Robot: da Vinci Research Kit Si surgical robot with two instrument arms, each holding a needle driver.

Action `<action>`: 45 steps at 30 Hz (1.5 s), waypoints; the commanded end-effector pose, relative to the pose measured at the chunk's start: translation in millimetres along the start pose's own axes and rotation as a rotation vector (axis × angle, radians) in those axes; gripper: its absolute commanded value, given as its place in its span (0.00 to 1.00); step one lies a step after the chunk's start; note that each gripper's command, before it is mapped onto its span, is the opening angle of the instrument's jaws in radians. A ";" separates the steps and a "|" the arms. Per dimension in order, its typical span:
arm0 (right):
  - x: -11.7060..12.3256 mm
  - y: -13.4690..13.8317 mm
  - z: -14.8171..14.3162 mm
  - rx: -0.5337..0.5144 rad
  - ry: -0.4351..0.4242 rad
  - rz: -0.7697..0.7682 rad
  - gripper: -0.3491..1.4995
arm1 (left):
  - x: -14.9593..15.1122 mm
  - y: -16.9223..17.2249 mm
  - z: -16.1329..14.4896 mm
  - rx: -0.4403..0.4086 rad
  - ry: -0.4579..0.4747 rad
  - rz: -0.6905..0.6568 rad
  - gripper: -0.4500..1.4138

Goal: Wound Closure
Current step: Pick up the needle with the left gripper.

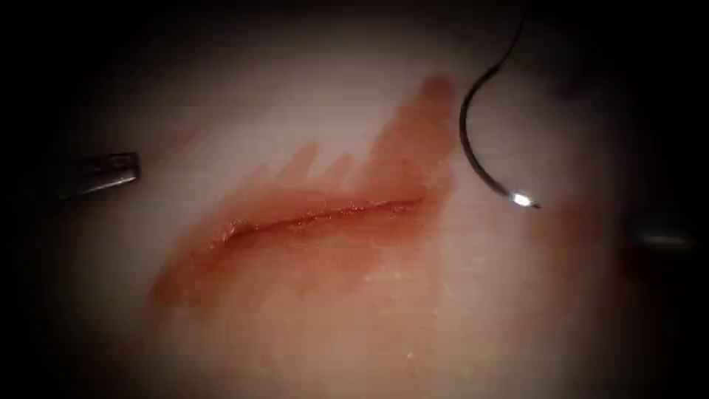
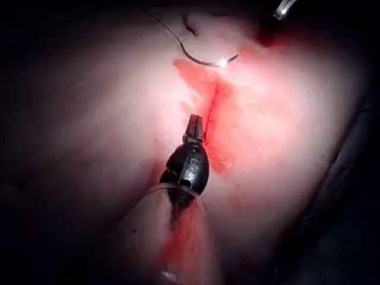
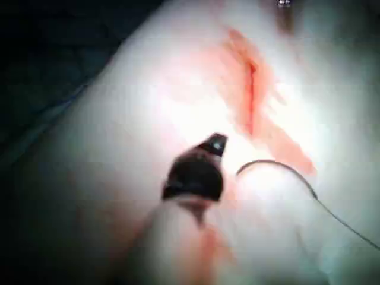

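The dark curved steel needle [image 1: 473, 148] lies free on the pale tissue [image 1: 354, 325], apart from both empty tools' pressed-together jaws, presumably awaiting pickup.

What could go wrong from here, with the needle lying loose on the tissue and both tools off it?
1. The needle lies free on the tissue right of the cut, held by neither tool; a poor grab might roll or nudge it.
2. Its thread trails off past the needle and could snag the right tool.
3. Red fluid around the cut may make the edges slippery.
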 end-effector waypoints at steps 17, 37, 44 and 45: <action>0.1 -0.8 0.6 0.010 0.007 -0.017 0.00 | -0.6 0.4 0.8 -0.017 0.006 0.000 0.01; 1.2 -0.8 1.8 0.008 0.039 0.023 0.61 | 3.7 4.0 9.9 -0.162 -0.019 -0.008 0.45; 1.3 -1.3 2.9 0.012 0.041 0.027 0.61 | 4.2 4.6 14.6 -0.196 -0.042 -0.001 0.44; 1.4 -1.3 2.8 0.012 0.042 0.033 0.61 | 4.2 4.7 16.4 -0.210 -0.050 0.002 0.44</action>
